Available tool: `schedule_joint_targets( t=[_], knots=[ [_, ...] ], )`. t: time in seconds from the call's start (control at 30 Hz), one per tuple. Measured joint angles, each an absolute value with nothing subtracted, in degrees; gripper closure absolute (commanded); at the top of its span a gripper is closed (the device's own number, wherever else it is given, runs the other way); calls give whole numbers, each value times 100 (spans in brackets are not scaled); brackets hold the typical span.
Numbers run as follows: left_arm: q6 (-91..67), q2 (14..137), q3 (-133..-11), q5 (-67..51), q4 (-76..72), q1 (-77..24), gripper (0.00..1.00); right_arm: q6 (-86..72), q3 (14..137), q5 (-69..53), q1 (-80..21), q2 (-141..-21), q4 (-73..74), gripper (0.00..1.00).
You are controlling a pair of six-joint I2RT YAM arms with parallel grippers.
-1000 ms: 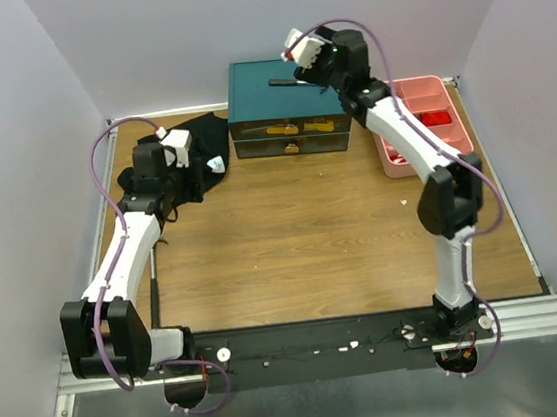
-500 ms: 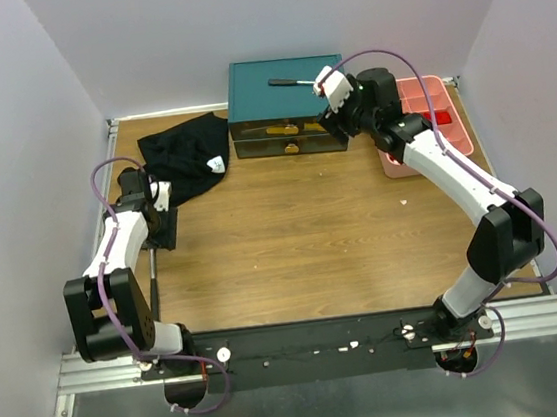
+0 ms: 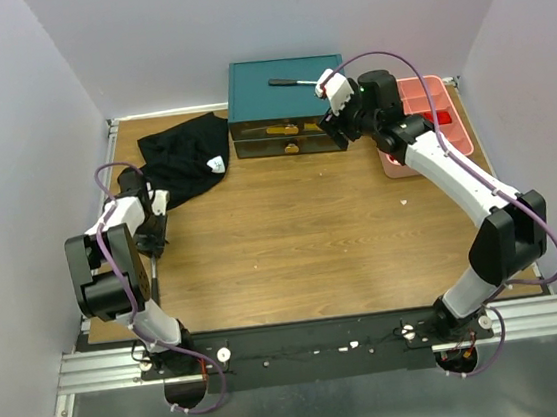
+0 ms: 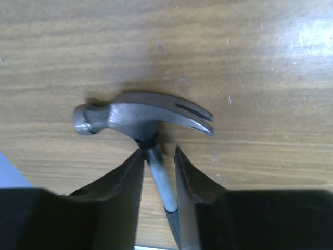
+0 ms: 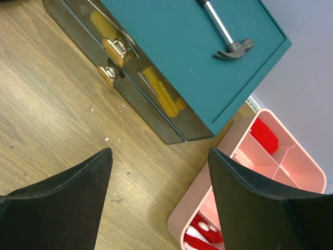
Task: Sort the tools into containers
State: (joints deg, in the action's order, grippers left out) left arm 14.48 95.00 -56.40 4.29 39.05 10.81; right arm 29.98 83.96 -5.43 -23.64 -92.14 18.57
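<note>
A steel claw hammer (image 4: pixel 140 117) lies on the wooden table by its left edge, and its dark handle shows in the top view (image 3: pixel 153 279). My left gripper (image 4: pixel 158 151) (image 3: pixel 149 245) is low over it, with the jaws closed in on the shaft just below the head. A second black-handled hammer (image 3: pixel 289 82) (image 5: pixel 226 36) lies on top of the teal drawer cabinet (image 3: pixel 244 80) (image 5: pixel 171 62). My right gripper (image 5: pixel 158 156) (image 3: pixel 333 114) is open and empty, above the table between the cabinet's right front corner and the pink tray (image 3: pixel 444 139) (image 5: pixel 296 164).
A black cloth (image 3: pixel 187 158) lies at the back left. Yellow handles (image 5: pixel 161 99) show through the shut drawer fronts. The tray holds red items (image 5: pixel 263 136) and a red-and-white striped one (image 5: pixel 200 237). Walls close in on three sides.
My left arm pulled back from the black cloth to the left edge and came down over the hammer. My right gripper moved off the cabinet top to its right front corner.
</note>
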Motion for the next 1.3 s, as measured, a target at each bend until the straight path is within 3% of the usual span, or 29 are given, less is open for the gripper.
schedule_joint_targets(
  t=[0.2, 0.47, 0.9, 1.3],
  knots=[
    [1444, 9636, -5760, 373, 3896, 1083, 100, 3015, 8372, -541, -2364, -9168, 1857, 19],
    [1498, 9640, -6405, -508, 4237, 1090, 100, 3190, 8206, -458, -2364, -8936, 1828, 19],
    [1529, 9870, -10619, -2038, 4058, -416, 100, 3450, 7741, 172, -2241, -8912, 1601, 19],
    [2316, 12254, -13657, -1883, 2425, -1765, 100, 3437, 7393, 438, -1809, -8597, 1549, 19]
  ],
)
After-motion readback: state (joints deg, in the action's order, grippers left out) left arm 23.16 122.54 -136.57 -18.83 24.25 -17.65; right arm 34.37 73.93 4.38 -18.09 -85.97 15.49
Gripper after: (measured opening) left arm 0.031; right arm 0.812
